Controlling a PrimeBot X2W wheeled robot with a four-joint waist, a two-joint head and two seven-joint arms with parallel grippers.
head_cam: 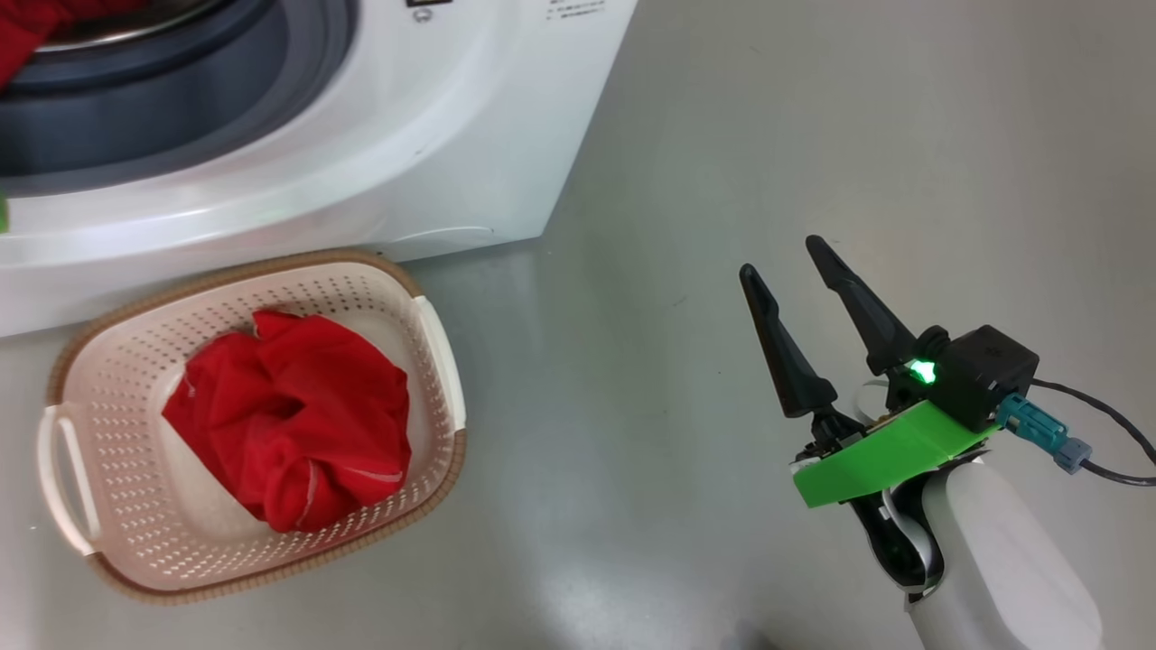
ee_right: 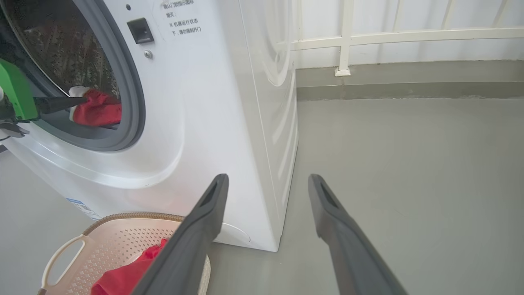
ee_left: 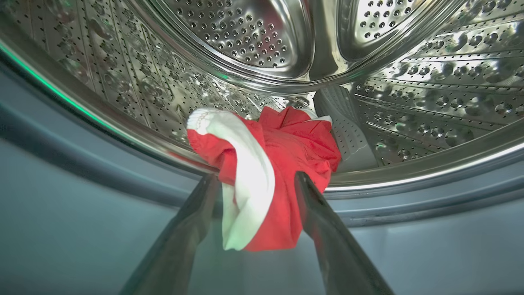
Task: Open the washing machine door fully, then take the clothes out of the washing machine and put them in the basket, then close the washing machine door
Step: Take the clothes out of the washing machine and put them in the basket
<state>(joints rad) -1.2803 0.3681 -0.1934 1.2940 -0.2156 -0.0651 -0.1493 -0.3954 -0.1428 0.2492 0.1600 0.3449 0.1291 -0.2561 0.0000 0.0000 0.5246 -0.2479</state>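
The washing machine [head_cam: 433, 135] stands at the upper left with its drum [ee_left: 254, 45] exposed; its door is out of view. One of the clothes, a red garment with white trim [ee_left: 282, 164], hangs over the drum's front lip. My left gripper [ee_left: 256, 176] is open, one finger on each side of this garment [ee_right: 98, 112]. Another red garment [head_cam: 293, 420] lies bunched in the cream basket [head_cam: 424, 325] on the floor before the machine. Over the floor to the right of the basket [ee_right: 110, 241], my right gripper [head_cam: 781, 257] is open and holds nothing.
Grey floor [head_cam: 632, 361] stretches to the right of the machine and basket. A white railing [ee_right: 344, 41] and a low kerb run along the back. A dark cable [head_cam: 1111, 424] trails from my right wrist.
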